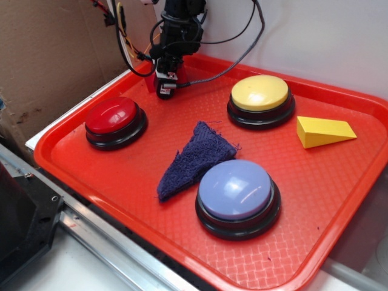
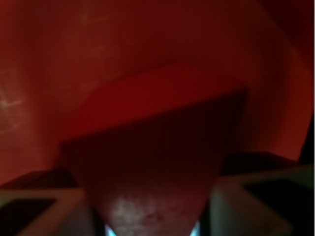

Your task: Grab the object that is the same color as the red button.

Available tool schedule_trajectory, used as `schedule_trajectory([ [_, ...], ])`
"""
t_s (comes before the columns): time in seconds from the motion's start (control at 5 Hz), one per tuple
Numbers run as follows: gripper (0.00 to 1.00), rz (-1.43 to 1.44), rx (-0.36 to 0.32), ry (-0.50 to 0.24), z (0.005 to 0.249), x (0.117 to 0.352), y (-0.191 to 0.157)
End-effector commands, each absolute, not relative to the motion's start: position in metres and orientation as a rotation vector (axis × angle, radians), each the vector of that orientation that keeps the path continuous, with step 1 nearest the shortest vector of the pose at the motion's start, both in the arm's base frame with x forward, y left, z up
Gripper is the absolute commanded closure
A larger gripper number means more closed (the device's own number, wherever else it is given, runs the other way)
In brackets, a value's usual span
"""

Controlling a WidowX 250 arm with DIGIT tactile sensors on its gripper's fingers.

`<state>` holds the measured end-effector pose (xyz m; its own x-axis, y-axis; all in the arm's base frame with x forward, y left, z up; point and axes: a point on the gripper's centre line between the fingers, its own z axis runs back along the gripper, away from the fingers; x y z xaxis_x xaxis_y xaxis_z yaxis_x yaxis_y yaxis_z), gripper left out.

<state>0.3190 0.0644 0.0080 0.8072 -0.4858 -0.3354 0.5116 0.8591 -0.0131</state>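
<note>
Red block [image 2: 157,162] between the fingers [image 2: 44,206], at the back-left corner of the red tray [image 1: 315,200].

Your gripper [image 1: 165,90] has a finger on each side of the block and right against it, so it looks clamped, though contact is blurred in the wrist view. Confirm the squeeze is firm on the flat sides, not the slanted top, then lift straight up, clear of the tray rim and the red button [image 1: 112,115] nearby.
</note>
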Motion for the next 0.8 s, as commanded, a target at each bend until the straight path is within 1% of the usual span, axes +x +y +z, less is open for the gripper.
schedule_trajectory([
  [0.0, 1.00, -0.338, -0.002, 0.003, 0.133, 0.296, 0.034],
  [0.2, 1.00, -0.249, -0.003, -0.073, 0.182, 0.264, 0.024],
  [0.4, 1.00, -0.150, -0.006, -0.108, 0.231, 0.237, 0.018],
  [0.6, 1.00, -0.127, -0.019, -0.088, 0.282, 0.225, 0.011],
])
